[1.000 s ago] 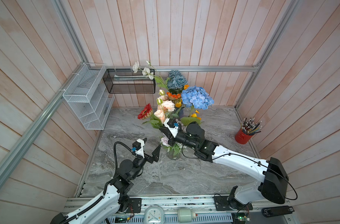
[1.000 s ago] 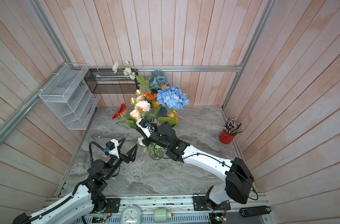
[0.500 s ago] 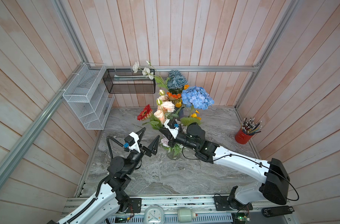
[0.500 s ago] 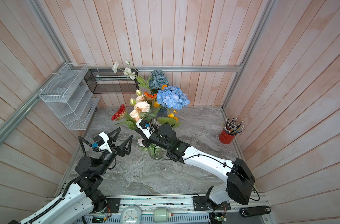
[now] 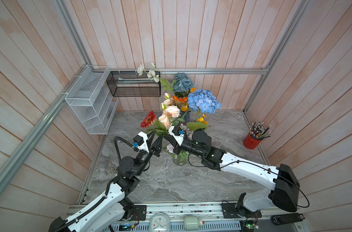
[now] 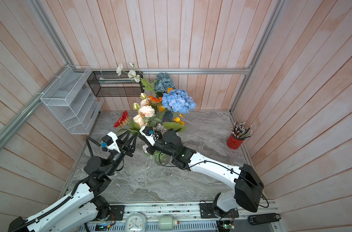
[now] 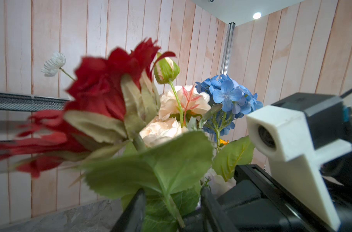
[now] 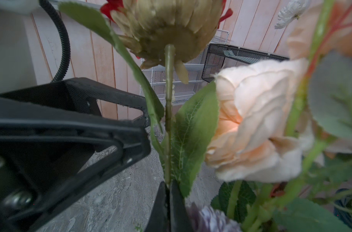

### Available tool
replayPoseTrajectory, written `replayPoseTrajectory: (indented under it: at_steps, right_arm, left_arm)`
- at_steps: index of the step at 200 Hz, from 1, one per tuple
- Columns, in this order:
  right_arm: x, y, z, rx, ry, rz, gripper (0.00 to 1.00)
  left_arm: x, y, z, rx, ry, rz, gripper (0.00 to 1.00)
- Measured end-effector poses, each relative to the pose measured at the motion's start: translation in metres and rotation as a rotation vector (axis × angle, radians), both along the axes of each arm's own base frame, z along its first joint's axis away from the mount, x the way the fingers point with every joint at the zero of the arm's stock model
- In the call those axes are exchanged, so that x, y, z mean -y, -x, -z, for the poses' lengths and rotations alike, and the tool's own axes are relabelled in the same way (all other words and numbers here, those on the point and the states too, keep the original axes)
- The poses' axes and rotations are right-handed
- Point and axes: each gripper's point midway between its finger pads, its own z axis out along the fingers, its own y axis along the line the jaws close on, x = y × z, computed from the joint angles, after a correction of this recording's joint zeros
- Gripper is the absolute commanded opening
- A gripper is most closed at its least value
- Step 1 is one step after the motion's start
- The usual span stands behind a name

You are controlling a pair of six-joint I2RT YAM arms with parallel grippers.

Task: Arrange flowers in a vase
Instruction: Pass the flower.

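Note:
A mixed bunch of flowers (image 5: 183, 106) rises over a clear glass vase (image 5: 180, 160) that shows largely in view just below my right gripper. The red flower (image 5: 149, 119) leans out at the bunch's left. My right gripper (image 8: 168, 185) is shut on the red flower's stem (image 8: 168, 100), below its leaves. My left gripper (image 7: 172, 198) has come up beside it, in both top views (image 5: 157, 138) (image 6: 131, 137). Its fingers (image 7: 138, 202) stand apart, with a green leaf stalk (image 7: 174, 209) between them touching neither. Peach roses (image 7: 163, 130) and the blue hydrangea (image 7: 227, 98) stand behind.
A dark blue ribbed vessel (image 5: 186, 116) stands behind, among the stems. On the table's right edge is a red cup of pencils (image 5: 251, 141). A white wire rack (image 5: 90, 100) and a black mesh basket (image 5: 134, 86) hang on the walls at the back left.
My left arm has risen and swung toward the bunch, to just beside the right gripper. Its jaws have narrowed from wide open. The right arm has held still on the stem.

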Motion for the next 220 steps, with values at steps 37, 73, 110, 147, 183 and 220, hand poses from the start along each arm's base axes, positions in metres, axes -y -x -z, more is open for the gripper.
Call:
replayPoseTrajectory:
  at_steps: [37, 73, 110, 147, 183, 220]
  right_arm:
    - [0.0, 0.0, 0.0, 0.005, 0.001, 0.001, 0.0]
    - [0.0, 0.0, 0.001, 0.011, 0.005, 0.005, 0.0]
    - [-0.001, 0.001, 0.001, 0.02, 0.005, 0.004, 0.0]
    - [0.0, -0.001, 0.002, 0.028, 0.005, 0.019, 0.0]
    - [0.0, 0.0, 0.002, 0.034, 0.007, 0.02, 0.02]
    - [0.0, 0.001, 0.003, 0.029, 0.009, 0.018, 0.1]
  left_arm:
    - [0.002, -0.002, -0.005, -0.005, 0.023, 0.009, 0.36]
    - [0.005, -0.007, 0.001, -0.035, 0.036, 0.018, 0.37]
    - [0.004, -0.008, 0.001, -0.05, 0.062, 0.023, 0.32]
    - [0.005, -0.007, 0.002, -0.077, 0.093, 0.045, 0.32]
    - [0.007, -0.003, 0.011, -0.114, 0.119, 0.08, 0.27]
    - [0.006, -0.002, 0.011, -0.116, 0.123, 0.081, 0.23]
